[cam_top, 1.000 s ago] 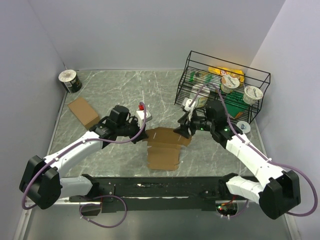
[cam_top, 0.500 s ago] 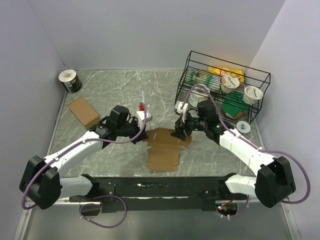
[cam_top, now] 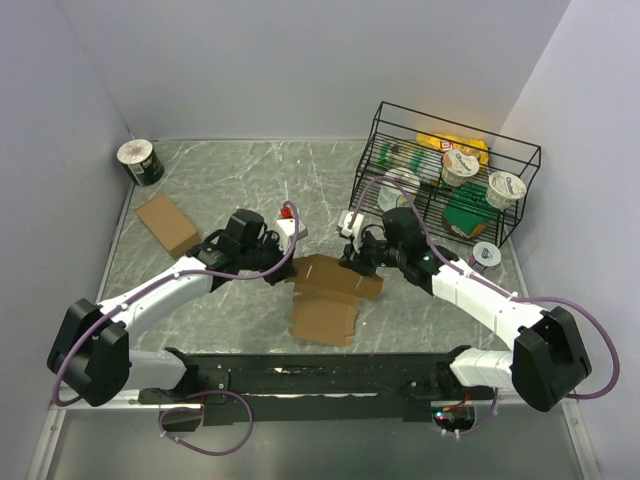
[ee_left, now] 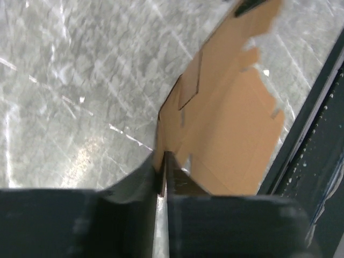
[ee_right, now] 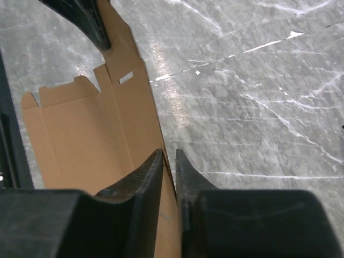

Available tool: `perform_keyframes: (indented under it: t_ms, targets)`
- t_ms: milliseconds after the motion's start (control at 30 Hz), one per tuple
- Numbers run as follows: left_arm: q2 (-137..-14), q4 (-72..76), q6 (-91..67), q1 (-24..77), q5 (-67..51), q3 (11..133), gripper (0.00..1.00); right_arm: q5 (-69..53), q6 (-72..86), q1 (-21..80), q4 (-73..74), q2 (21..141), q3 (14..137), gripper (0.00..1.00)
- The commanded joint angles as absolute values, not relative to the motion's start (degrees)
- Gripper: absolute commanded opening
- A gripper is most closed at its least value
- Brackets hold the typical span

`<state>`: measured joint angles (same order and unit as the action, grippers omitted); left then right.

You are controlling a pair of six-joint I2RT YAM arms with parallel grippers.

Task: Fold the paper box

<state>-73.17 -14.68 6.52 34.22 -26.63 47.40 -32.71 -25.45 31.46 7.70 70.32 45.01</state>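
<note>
We are working the far-flap fold: the paper box (cam_top: 325, 318) is lying mid-table (cam_top: 220, 175), the left claw (ee_left: 163, 169) and right claw (ee_right: 170, 161) each clenching on its far edge. Next, we judge, both need lifting together along the crease.

The paper box (cam_top: 325, 300) was plain, unprinted brown cardboard, and so was the second box (cam_top: 167, 224). The bench (cam_top: 220, 180) was grey-green stone veined with white. The left arm (cam_top: 160, 295) and right arm (cam_top: 480, 295) were white with black joints and trailed purple cables (cam_top: 248, 418). The left claw (ee_left: 163, 161) and right claw (ee_right: 169, 156) were matt black. The wire rack (cam_top: 455, 150) was black and held a yellow packet (cam_top: 452, 143) and a green packet (cam_top: 465, 212).
</note>
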Motion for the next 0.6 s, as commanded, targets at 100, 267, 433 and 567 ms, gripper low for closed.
perform_keyframes:
  t_ms: [100, 267, 433, 567]
  targets:
    - [-73.39, -13.1, 2.99, 34.01, -23.99, 49.66, 0.36, -24.61, -27.07, 34.19, 3.08, 67.41, 42.89, 0.12]
    - [-73.04, -12.74, 1.5, 32.61, -23.82, 49.74, 0.79, -24.35, -26.81, 34.8, 3.78, 67.68, 43.07, 0.07]
    - [-68.93, -10.64, 1.31, 29.97, -22.08, 48.87, 0.95, -22.86, -26.72, 35.77, 4.13, 67.67, 42.8, 0.06]
    - [-61.28, -2.22, 1.06, 30.06, -23.8, 43.97, 0.92, -22.68, -26.54, 36.12, 5.36, 68.82, 44.29, 0.06]
